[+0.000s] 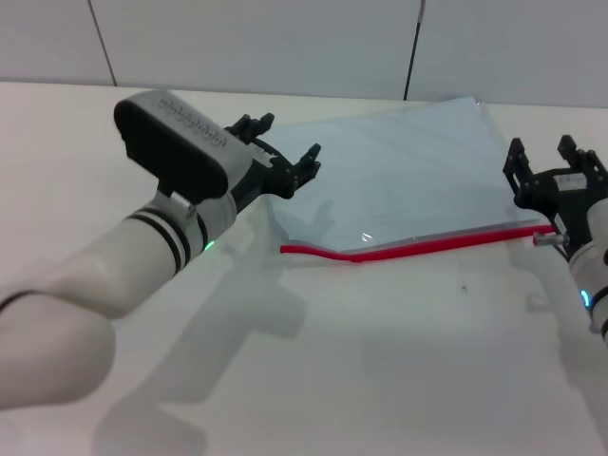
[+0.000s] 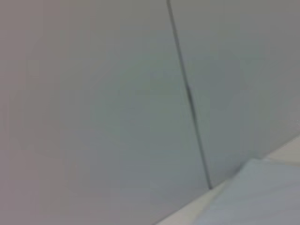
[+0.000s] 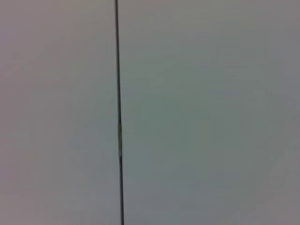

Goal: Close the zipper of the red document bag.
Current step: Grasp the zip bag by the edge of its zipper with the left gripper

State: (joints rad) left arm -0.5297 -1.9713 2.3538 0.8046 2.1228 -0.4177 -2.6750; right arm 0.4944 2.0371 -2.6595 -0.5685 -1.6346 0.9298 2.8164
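The red document bag point(image 1: 408, 176) lies flat on the white table, a pale blue translucent pouch. Its zipper point(image 1: 418, 247) is a red strip along the edge nearest me, wavy at its left end. A small grey slider tab point(image 1: 543, 239) sits at the right end. My left gripper point(image 1: 290, 136) hovers open over the bag's left edge with nothing in it. Close behind the slider, at the zipper's right end, my right gripper point(image 1: 541, 144) is open and empty. The left wrist view catches only a corner of the bag point(image 2: 262, 197).
A white wall with a dark vertical seam point(image 1: 411, 57) stands right behind the table point(image 1: 380, 361). The right wrist view shows only that wall and its seam point(image 3: 118, 117).
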